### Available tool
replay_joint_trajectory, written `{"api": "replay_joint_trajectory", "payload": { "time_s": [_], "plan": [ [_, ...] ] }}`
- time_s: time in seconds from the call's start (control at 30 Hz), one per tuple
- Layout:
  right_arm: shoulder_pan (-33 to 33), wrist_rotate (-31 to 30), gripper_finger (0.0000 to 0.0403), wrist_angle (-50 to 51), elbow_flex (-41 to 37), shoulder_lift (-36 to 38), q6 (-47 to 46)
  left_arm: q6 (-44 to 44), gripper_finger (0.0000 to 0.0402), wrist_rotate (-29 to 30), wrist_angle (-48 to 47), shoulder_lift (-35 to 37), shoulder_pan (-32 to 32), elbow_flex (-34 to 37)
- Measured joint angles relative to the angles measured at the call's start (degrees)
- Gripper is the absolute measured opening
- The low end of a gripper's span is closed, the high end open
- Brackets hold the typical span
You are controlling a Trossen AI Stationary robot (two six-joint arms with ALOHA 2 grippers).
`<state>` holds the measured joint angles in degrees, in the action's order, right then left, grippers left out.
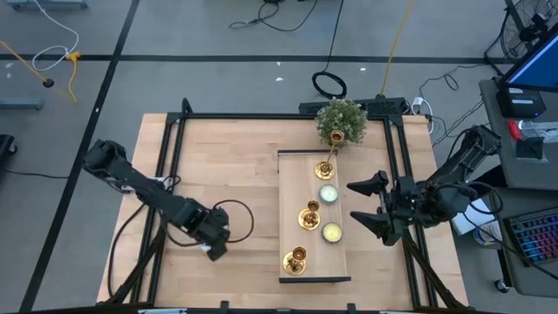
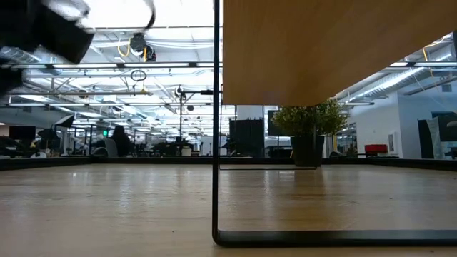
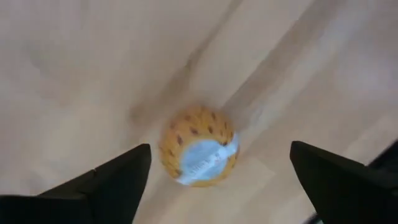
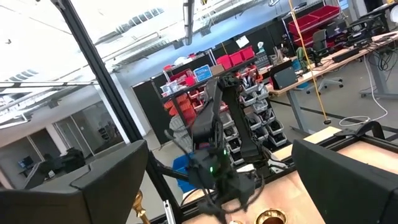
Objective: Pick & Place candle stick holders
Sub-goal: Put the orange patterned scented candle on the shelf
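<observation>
Three gold candle stick holders stand on their round bases on a raised wooden shelf [image 1: 292, 174]: one at the far end [image 1: 324, 168], one in the middle [image 1: 309, 216], one at the near end [image 1: 295, 260]. My right gripper [image 1: 366, 202] is open and empty, level with the shelf's right side, its fingers pointing toward the shelf. In the right wrist view [image 4: 219, 149] a gold cup [image 4: 272, 217] shows low between the fingers. My left gripper [image 1: 214, 249] points down over the table left of the shelf. It is open [image 3: 221, 149] above an orange spotted ball [image 3: 199, 154].
Two low round tealight discs [image 1: 328, 194] [image 1: 332, 232] lie on the shelf between the holders. A green potted plant [image 1: 340, 122] stands at the shelf's far end and also shows in the low view [image 2: 307, 125]. The shelf's black wire frame [image 2: 216, 143] stands on the table.
</observation>
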<state>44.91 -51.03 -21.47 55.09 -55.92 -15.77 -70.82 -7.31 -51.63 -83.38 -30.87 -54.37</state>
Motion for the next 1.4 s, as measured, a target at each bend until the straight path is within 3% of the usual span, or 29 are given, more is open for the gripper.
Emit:
{"api": "replay_joint_trajectory", "payload": {
  "time_s": [0.17, 0.27, 0.47, 0.67, 0.87, 1.23, 1.4],
  "plan": [
    [-0.28, 0.04, 0.0393, -0.15, 0.00, 0.00, -0.02, -16.45, 0.0387, -2.96, 9.78, -1.40, -0.92, 6.37],
    [-0.31, 0.04, 0.0393, -0.15, 0.00, 0.00, -0.02, -20.10, 0.0371, -1.23, 8.23, -1.40, -1.59, 7.19],
    [-0.31, 0.07, 0.0393, -0.15, 0.00, 0.00, -0.02, -23.82, 0.0369, -3.51, 9.96, -1.40, -2.95, 8.63],
    [-0.31, 0.09, 0.0393, -0.16, 0.00, 0.00, -0.02, -25.26, 0.0393, -3.53, 9.76, -1.40, -3.88, 8.94],
    [-0.31, 0.09, 0.0393, -0.15, 0.00, 0.00, 0.00, -25.46, 0.0388, -3.73, 9.89, -1.40, -3.89, 8.94],
    [-0.31, 0.11, 0.0393, -0.53, 0.00, 0.00, -0.02, -23.76, 0.0340, -6.23, 13.83, -4.54, -4.00, 8.94],
    [-0.31, 0.11, 0.0393, -0.57, 0.00, 0.00, -0.02, -23.27, 0.0289, -8.74, 19.00, -8.17, -4.34, 8.83]
  ]
}}
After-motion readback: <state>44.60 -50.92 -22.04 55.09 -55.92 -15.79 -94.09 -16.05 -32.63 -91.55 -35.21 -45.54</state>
